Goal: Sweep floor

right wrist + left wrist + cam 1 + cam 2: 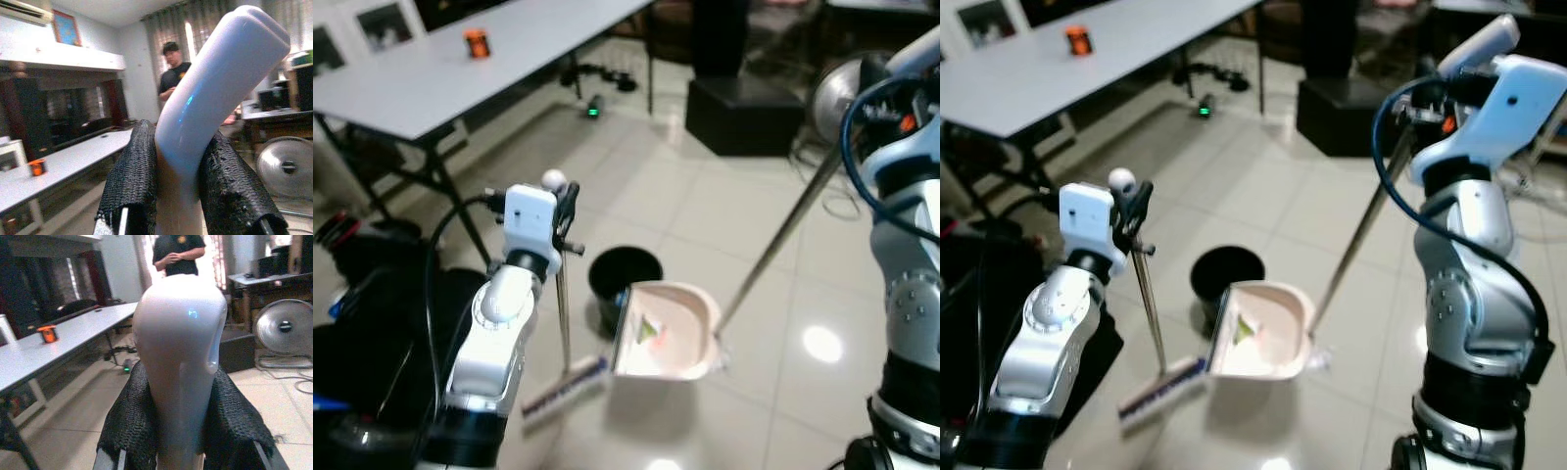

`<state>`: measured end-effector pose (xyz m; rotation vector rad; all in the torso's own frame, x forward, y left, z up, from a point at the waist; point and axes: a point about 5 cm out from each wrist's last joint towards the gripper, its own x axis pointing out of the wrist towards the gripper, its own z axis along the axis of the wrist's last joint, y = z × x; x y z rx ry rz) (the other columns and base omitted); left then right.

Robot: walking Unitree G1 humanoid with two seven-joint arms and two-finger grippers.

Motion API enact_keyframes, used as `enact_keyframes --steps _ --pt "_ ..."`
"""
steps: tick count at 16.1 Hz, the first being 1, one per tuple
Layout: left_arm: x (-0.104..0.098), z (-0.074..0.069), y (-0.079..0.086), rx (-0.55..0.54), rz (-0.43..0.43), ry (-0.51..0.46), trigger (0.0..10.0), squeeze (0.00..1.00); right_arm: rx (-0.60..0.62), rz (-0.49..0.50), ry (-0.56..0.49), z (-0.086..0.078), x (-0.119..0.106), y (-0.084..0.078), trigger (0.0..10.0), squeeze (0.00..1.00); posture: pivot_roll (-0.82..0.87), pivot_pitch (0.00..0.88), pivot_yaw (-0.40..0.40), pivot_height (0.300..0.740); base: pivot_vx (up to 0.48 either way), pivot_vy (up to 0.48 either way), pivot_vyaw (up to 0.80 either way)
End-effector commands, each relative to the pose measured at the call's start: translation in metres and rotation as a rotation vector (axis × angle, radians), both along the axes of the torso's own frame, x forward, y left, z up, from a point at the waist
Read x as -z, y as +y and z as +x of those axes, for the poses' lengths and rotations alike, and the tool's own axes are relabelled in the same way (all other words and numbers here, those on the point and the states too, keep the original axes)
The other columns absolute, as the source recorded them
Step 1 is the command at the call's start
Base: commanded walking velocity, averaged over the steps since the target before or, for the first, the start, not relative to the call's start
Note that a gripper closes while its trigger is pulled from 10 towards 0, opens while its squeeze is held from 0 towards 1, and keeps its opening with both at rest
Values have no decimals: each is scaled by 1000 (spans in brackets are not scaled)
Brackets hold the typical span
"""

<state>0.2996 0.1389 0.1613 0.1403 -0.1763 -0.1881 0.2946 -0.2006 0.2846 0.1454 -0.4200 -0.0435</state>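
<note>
My left gripper (pixel 566 210) is shut on the white grip of a broom, just under its rounded top (pixel 178 347). The broom head (pixel 564 390) rests on the tiled floor. My right gripper (pixel 1422 110) is shut on the white grip (pixel 215 93) of a long-handled dustpan. Its silver pole slants down to the beige pan (pixel 668 333), which is held up off the floor to the right of the broom head. Small green and orange scraps lie inside the pan. A black bin (pixel 625 276) stands just behind the pan, touching or overlapped by it.
A grey folding table (pixel 431 83) with an orange object (pixel 477 43) stands at the far left. A black box (pixel 744 116) and a floor fan (pixel 835 90) are farther back. Dark bags (pixel 372 323) lie at my left. A person (pixel 178 254) stands beyond the table.
</note>
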Motion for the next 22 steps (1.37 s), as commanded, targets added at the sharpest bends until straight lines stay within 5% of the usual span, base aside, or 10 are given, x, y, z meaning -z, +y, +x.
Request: enact_keyframes --steps 1,6,22 --pt "-10 1 9 -26 33 -44 10000 0 -31 35 -61 -3 -10 5 10000 0 -26 0 52 740 435 0 0" --pt "-11 2 14 -40 37 -48 10000 0 -15 102 -82 -2 -10 -2 10000 0 -21 0 52 740 436 0 0" --pt "-8 2 18 -41 45 -38 10000 0 41 95 -92 -3 -10 -14 10000 0 -19 0 60 740 436 0 0"
